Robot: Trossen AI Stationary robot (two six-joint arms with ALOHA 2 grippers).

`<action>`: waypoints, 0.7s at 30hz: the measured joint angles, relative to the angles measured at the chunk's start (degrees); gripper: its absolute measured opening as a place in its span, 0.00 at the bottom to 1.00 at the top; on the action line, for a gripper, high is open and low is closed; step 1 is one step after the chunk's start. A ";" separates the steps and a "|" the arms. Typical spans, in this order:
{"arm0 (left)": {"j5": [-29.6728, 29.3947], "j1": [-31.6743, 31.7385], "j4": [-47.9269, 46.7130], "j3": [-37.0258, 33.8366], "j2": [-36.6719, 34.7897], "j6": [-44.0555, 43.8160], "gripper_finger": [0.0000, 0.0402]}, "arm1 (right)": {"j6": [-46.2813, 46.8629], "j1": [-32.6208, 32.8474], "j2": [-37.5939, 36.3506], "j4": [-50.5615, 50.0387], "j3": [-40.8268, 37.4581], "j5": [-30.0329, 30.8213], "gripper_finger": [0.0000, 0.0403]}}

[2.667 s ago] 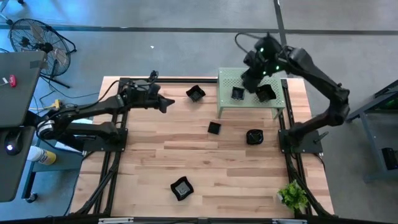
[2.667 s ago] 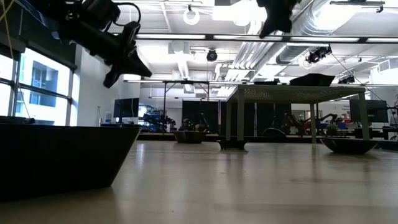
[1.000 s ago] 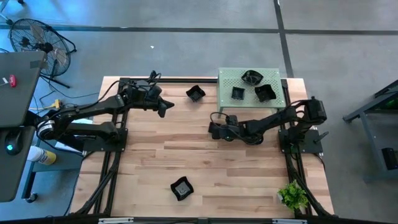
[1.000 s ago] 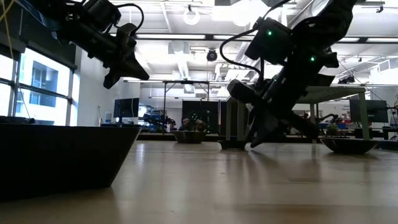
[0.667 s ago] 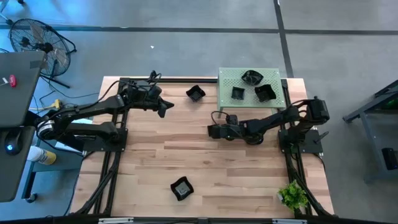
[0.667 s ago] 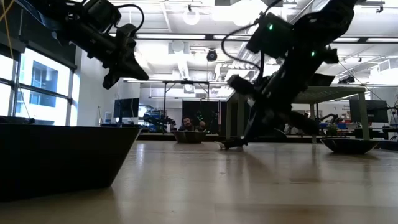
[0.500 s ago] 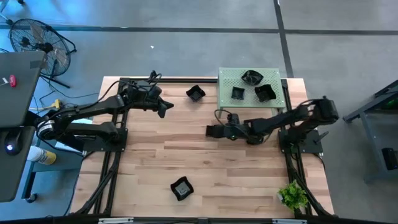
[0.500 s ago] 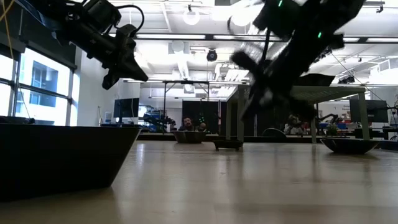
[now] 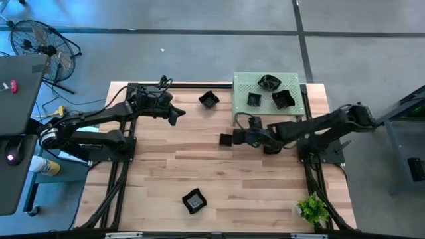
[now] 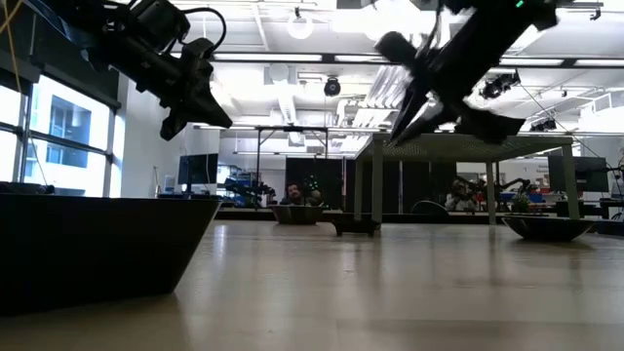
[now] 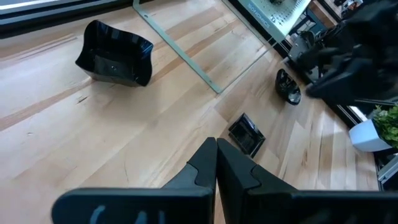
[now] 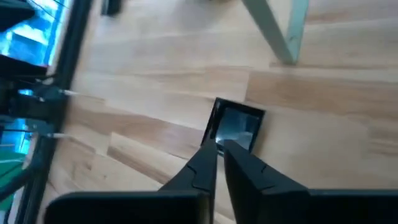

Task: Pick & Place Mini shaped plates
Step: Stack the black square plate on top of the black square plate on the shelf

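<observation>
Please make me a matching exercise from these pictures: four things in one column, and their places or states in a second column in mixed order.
Things:
1. plant
2. fan
3. stand
4. left claw

Places or states, as the high view shows them:
A. on the floor, past the table's upper left corner
B. pale green, bearing three plates
C. at the table's lower right corner
D. shut, holding nothing, over the table's upper left part

Pairs: 1-C, 2-A, 3-B, 4-D
</observation>
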 joint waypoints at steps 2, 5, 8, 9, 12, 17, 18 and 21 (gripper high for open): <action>0.02 0.00 0.00 0.00 0.00 0.10 0.00 | -0.46 -1.06 3.04 2.73 0.04 -2.73 0.13; 0.02 0.00 -0.03 0.00 0.00 0.13 0.00 | -0.69 -2.20 8.27 5.28 0.07 -6.34 0.24; 0.00 0.00 -0.02 0.00 0.00 0.13 0.00 | 0.12 -2.77 12.16 6.81 0.00 -6.41 0.32; 0.00 0.00 -0.02 0.00 0.00 0.13 0.00 | 0.36 -2.92 13.16 7.41 0.04 -6.18 0.33; 0.00 0.00 -0.02 0.00 0.00 0.13 0.00 | 0.34 -3.51 15.79 8.83 0.02 -5.74 0.34; 0.00 0.00 -0.04 0.00 0.00 0.13 0.00 | -0.70 -4.03 18.98 11.58 0.07 -6.40 0.26; 0.02 0.00 -0.04 0.00 0.00 0.13 0.00 | -0.69 -4.05 19.63 11.59 0.03 -6.43 0.24; 0.00 -0.02 -0.09 0.00 0.00 0.11 0.00 | -0.71 -4.05 20.43 12.80 -0.01 -6.74 0.17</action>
